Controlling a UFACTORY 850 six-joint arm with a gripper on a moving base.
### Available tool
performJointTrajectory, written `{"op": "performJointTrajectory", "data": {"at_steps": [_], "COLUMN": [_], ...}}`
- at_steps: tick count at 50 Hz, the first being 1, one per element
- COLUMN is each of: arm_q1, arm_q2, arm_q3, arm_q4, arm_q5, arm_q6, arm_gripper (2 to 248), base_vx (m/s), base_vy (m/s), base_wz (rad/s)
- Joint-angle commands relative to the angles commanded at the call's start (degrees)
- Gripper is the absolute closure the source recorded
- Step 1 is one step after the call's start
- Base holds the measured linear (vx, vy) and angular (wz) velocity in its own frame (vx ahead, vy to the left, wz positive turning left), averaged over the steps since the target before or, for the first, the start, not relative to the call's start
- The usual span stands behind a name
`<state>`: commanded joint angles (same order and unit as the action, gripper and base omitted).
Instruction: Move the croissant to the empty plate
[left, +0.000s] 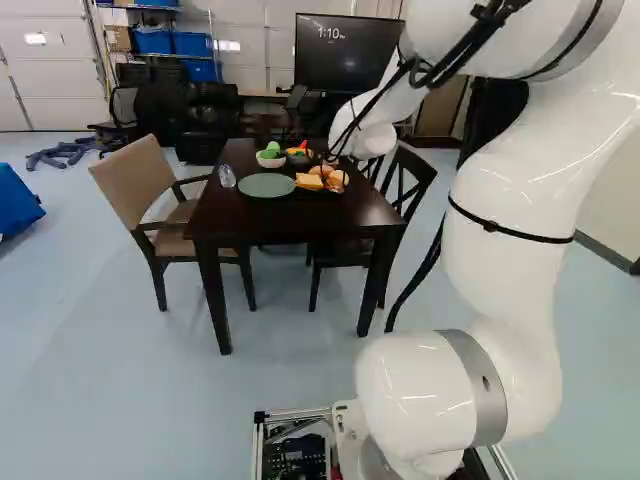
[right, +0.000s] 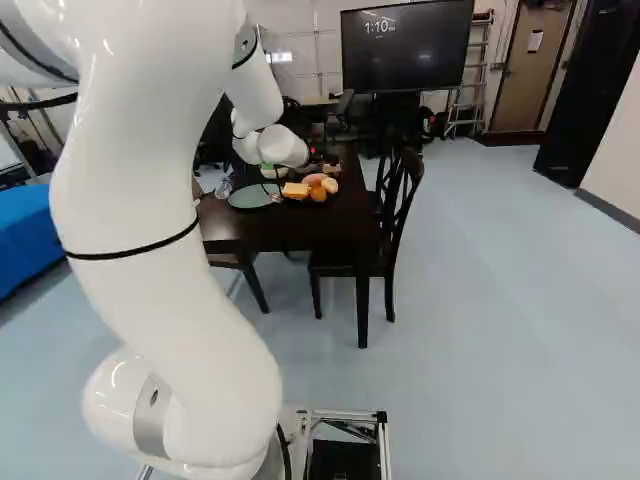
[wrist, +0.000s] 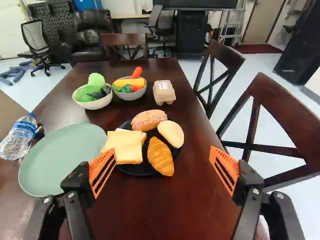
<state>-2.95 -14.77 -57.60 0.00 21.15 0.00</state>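
Croissant pickup seems the step in hand: the gripper (wrist: 163, 149), spread wide and holding nothing, should centre on the ridged, golden, tapered croissant (wrist: 160, 156) ahead of it at the near side of the black plate (wrist: 136, 169), then close gently across its narrow width with the slatted orange pads, since it looks light and perhaps squeezable. Just beside it lies the flat, square-cut bread (wrist: 125, 148), easily nudged, and the smooth, matt green plate (wrist: 62, 160) waits bare; beyond the croissant sit the smooth pale roll (wrist: 171, 133) and the speckled, rounded bun (wrist: 148, 120).
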Motion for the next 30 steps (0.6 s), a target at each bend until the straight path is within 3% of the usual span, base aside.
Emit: {"op": "performJointTrajectory", "data": {"at_steps": [30], "arm_q1": [0.1], "arm_q2": [-8.1], "arm_q3": [-9.7], "arm_q4": [0.0], "arm_q5": [-11.3], "arm_q6": [0.0], "arm_gripper": [3], "base_vx": [0.0], "base_vy": [0.0], "base_wz": [0.0]}}
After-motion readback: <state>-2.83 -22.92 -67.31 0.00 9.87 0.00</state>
